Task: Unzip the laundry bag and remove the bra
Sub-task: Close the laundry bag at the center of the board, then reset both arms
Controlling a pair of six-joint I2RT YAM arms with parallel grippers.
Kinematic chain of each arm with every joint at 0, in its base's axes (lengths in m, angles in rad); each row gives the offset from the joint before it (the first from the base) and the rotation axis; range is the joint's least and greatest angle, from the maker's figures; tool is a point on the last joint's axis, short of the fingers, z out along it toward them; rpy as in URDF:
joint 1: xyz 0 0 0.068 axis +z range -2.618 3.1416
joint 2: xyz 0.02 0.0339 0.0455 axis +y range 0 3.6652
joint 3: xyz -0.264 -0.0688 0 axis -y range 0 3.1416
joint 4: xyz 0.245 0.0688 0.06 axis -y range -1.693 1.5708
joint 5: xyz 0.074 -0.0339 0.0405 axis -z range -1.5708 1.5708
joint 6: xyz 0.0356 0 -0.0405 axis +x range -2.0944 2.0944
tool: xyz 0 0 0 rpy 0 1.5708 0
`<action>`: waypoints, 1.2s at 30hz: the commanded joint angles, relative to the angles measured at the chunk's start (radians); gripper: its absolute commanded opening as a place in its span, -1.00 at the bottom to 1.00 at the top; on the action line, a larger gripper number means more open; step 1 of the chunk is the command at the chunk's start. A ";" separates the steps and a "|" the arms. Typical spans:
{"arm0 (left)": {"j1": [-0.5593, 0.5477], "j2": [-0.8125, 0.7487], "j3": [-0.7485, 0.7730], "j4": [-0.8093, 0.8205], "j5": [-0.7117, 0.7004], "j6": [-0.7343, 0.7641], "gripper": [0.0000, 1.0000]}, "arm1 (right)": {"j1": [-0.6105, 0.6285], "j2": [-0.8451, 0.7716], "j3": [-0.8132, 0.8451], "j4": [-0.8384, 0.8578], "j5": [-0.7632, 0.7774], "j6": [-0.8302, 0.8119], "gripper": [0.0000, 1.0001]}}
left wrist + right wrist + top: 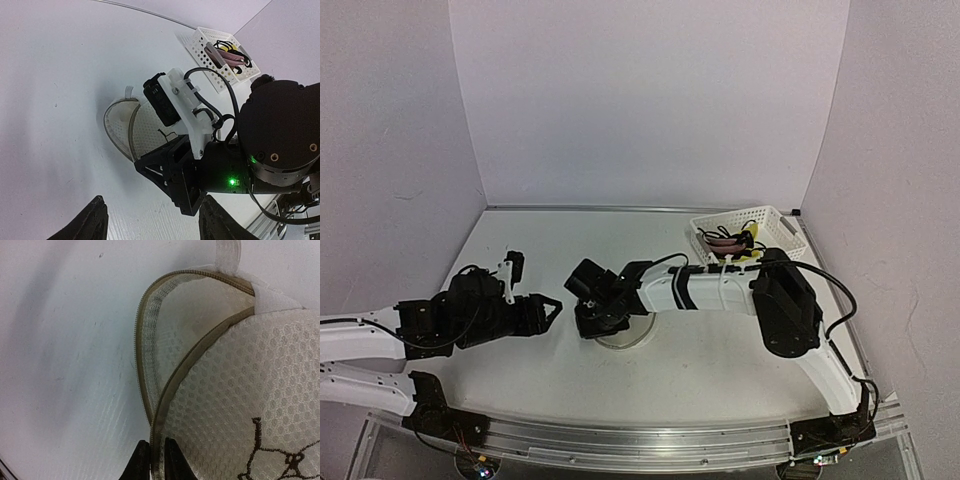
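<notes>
The laundry bag [240, 390], a round white mesh pouch with a black pictogram [272, 455], lies flat on the table under my right gripper [592, 325]. Its zipper [145, 365] is parted along the left rim, showing mesh lining inside. My right gripper [156, 460] is opening at the zipper seam where the two sides meet. My left gripper [152, 220] is open and empty, well above the table just left of the bag [125, 125]. The bag's edge shows in the top view [628, 338]. The bra is hidden.
A white perforated basket [775, 222] with pink and yellow items stands at the back right, also in the left wrist view [200, 42]. The right arm [720, 290] stretches across the table's middle. White walls close in the back and sides.
</notes>
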 commanded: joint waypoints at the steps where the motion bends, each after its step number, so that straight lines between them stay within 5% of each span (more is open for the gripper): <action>1: -0.003 0.013 0.061 -0.003 -0.030 -0.006 0.26 | 0.000 -0.046 -0.027 0.055 0.003 0.005 -0.57; 19: -0.001 0.024 0.169 -0.083 -0.124 0.091 0.37 | 0.000 -0.382 -0.197 0.103 0.177 -0.070 0.29; 30: 0.021 0.063 0.292 -0.171 -0.181 0.198 0.86 | -0.018 -0.514 -0.326 0.132 0.393 -0.152 0.95; 36: 0.150 0.112 0.344 -0.184 -0.057 0.247 0.99 | -0.095 -0.573 -0.418 0.136 0.400 -0.144 0.97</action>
